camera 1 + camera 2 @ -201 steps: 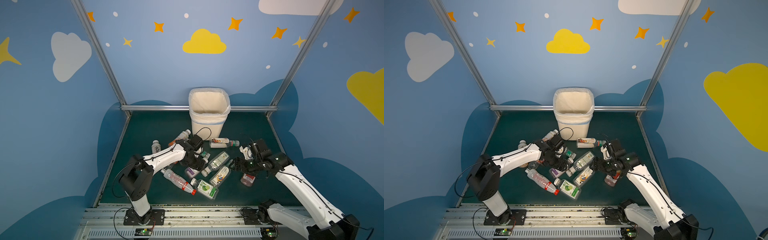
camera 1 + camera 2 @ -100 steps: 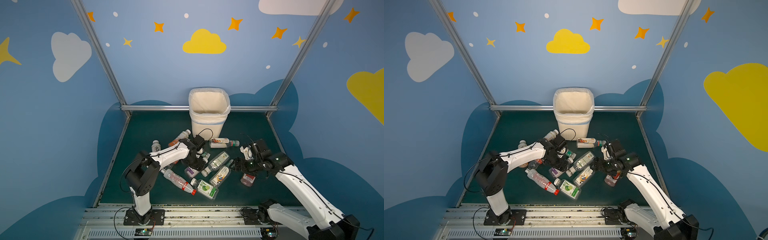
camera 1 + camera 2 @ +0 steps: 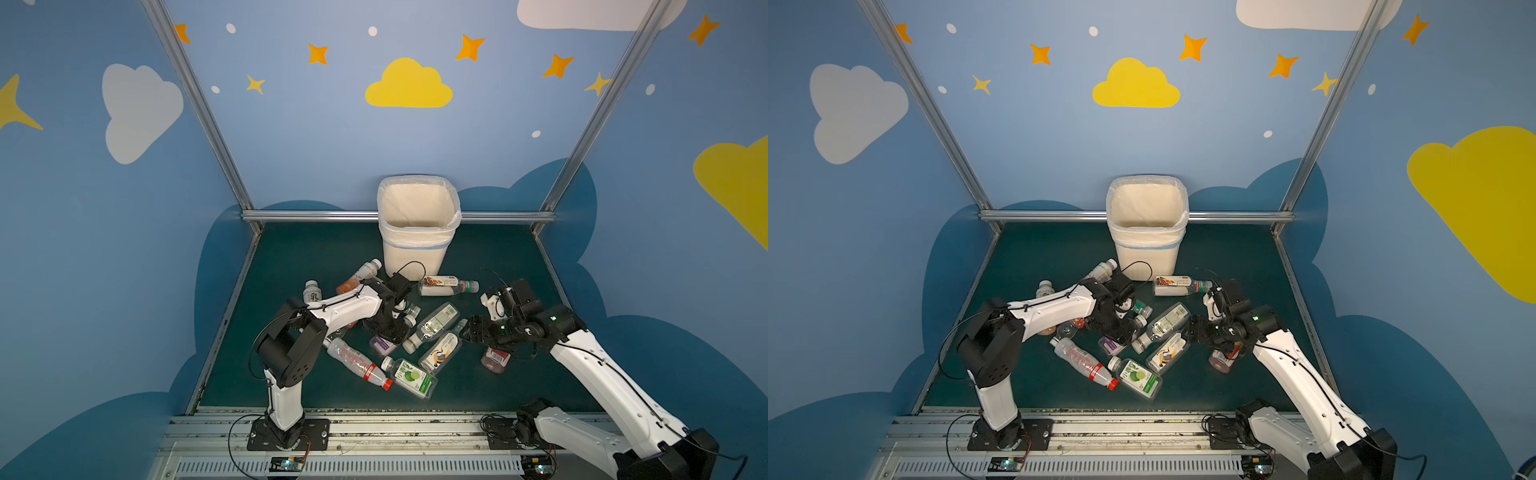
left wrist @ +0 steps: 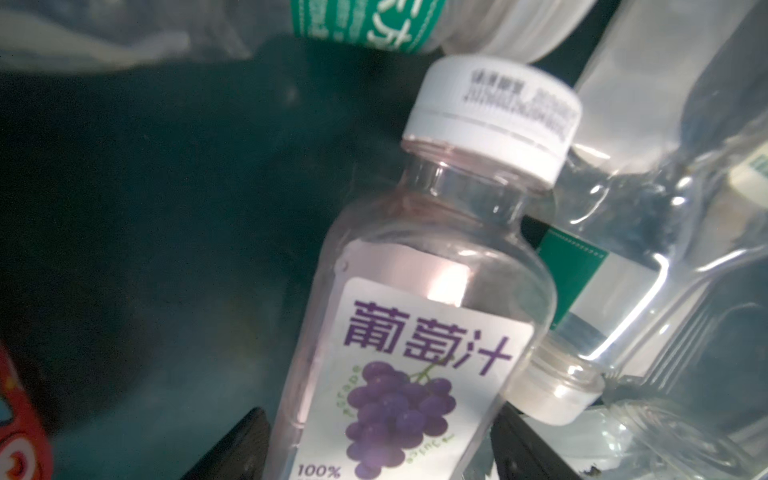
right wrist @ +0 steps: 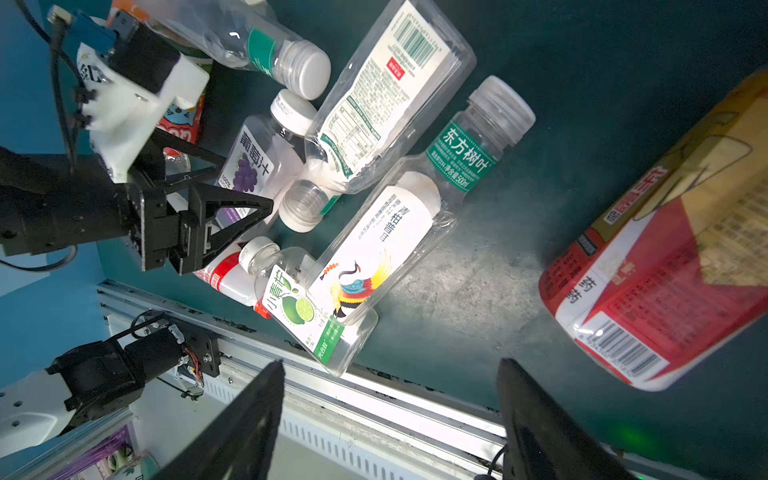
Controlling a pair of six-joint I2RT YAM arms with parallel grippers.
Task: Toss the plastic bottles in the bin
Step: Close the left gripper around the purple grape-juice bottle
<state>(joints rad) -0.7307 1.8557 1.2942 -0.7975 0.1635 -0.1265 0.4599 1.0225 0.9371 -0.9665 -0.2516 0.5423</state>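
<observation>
The bin (image 3: 415, 259) is cream-white with a translucent liner; the table (image 3: 307, 257) is dark green. The walls (image 3: 311, 145) are blue, patterned with a yellow cloud (image 3: 409, 85), a white cloud (image 3: 139, 108) and orange stars (image 3: 470, 47). The grape juice bottle (image 4: 415, 332) is clear, with a white cap and a white label bearing purple characters and purple grapes. The lime bottle (image 5: 299, 307) has a white-and-green label with a green lime slice. The red-and-tan bottle (image 5: 665, 270) shows a white barcode patch. The arms (image 3: 349, 305) are white with black joints.
</observation>
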